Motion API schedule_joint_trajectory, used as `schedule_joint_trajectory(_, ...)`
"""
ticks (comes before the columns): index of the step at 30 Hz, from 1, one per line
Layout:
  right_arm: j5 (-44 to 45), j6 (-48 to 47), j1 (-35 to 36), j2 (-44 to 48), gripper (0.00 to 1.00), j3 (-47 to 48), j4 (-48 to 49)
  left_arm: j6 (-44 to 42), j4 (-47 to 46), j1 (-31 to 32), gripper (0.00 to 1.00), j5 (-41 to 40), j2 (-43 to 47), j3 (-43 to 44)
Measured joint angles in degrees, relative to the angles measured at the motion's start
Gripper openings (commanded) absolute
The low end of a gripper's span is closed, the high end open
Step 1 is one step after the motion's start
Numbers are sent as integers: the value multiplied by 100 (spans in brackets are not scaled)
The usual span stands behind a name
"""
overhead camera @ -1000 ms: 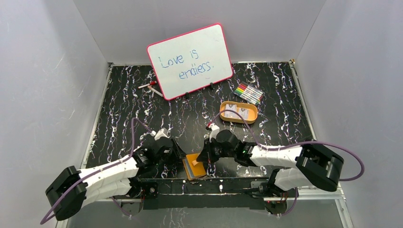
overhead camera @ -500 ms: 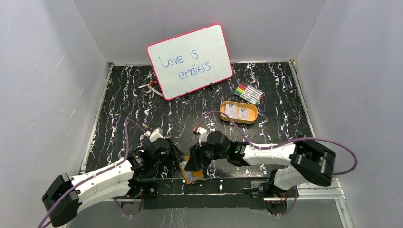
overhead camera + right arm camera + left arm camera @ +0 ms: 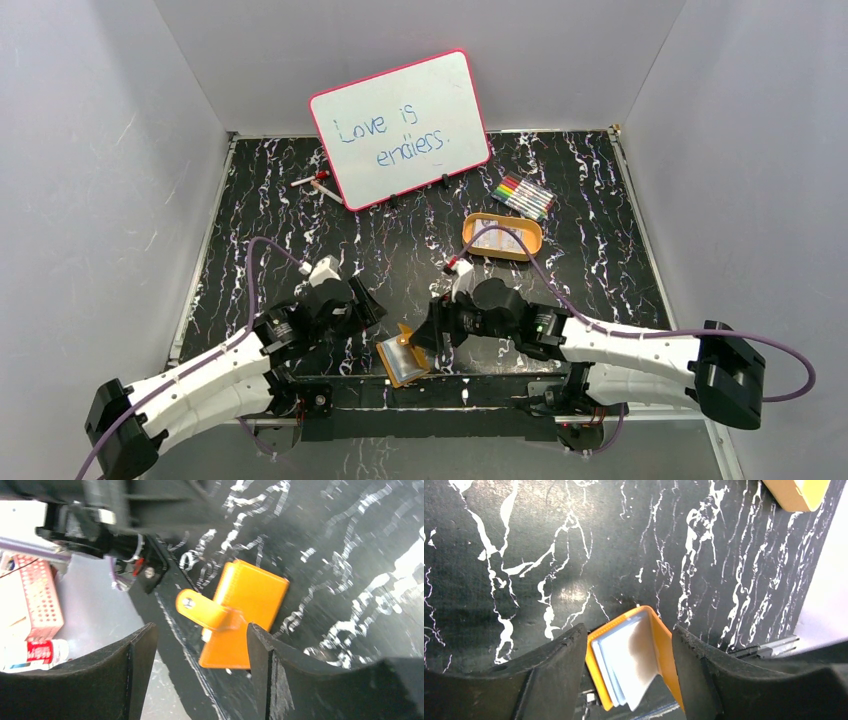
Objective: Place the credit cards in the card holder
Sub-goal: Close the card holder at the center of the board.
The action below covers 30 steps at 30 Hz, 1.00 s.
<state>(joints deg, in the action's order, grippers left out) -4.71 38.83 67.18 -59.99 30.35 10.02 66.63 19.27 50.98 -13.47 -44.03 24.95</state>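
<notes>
The orange card holder (image 3: 402, 358) lies at the table's near edge, half open, with pale sheets showing inside (image 3: 629, 660); whether they are cards or sleeves I cannot tell. Its snap tab (image 3: 200, 611) sticks out from the orange cover (image 3: 250, 605). My left gripper (image 3: 365, 305) hangs open just left of and behind it, the holder (image 3: 661, 645) seen beyond its spread fingers (image 3: 559, 675). On the holder's right my right gripper (image 3: 430, 330) is open and holds nothing. Pale credit cards (image 3: 500, 235) lie in the orange oval tray (image 3: 470, 232).
A pink-rimmed whiteboard (image 3: 400, 128) stands at the back, with a loose marker (image 3: 315, 182) to its left and a row of coloured markers (image 3: 522, 196) to its right. The tray's corner (image 3: 794, 492) shows in the left wrist view. A pink basket (image 3: 42, 595) sits off the table.
My right gripper has opened and risen. The holder now lies half open, slightly further left. My left gripper has opened wider and pulled back.
</notes>
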Motion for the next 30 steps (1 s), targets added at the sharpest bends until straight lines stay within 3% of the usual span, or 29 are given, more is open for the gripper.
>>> schedule_joint_trajectory(4,514,240,-44,249,53,-396,-317,-50,409,0,61,92,160,271)
schedule_joint_trajectory(8,874,450,-138,216,48,-535,-603,7,695,0,60,210,424,219)
schedule_joint_trajectory(17,306,433,-33,-1163,54,-579,-229,376,697,0,56,450,597,-542)
schedule_joint_trajectory(25,-72,461,297,-2210,76,98,282,673,590,0,57,343,619,-726)
schedule_joint_trajectory(30,-81,610,363,-2304,76,166,393,741,391,0,54,352,564,-776)
